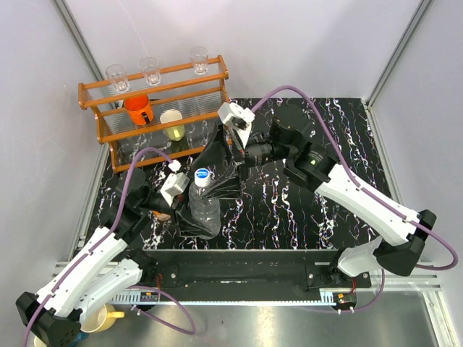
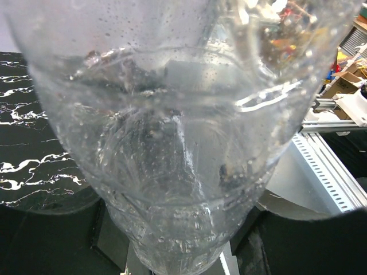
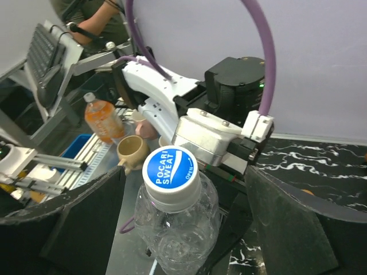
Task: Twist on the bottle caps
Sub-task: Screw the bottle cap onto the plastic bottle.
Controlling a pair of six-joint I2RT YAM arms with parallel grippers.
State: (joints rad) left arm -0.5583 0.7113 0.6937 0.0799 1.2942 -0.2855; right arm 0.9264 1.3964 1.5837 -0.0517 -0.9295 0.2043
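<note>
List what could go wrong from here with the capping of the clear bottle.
1. The right gripper has its jaws open on either side of the blue cap, which sits on the clear bottle. Whether the cap is fully threaded cannot be told, so it may be loose.
2. The left gripper holds the thin-walled bottle by its body. A twist on the cap might spin or dent it.

- A black, white-veined table [image 1: 304, 210] carries a wooden rack [image 1: 223, 70] at its far-left corner.
- Three clear glasses [image 1: 150, 70] stand in a row on the rack's top tier.
- An orange mug [image 1: 137, 109] and a pale cup [image 1: 172, 124] sit on the tier below.
- A clear bottle [image 1: 205, 206], its blue-and-white cap [image 1: 202, 176] on, rises near the table's front-left; its base is hidden.
</note>
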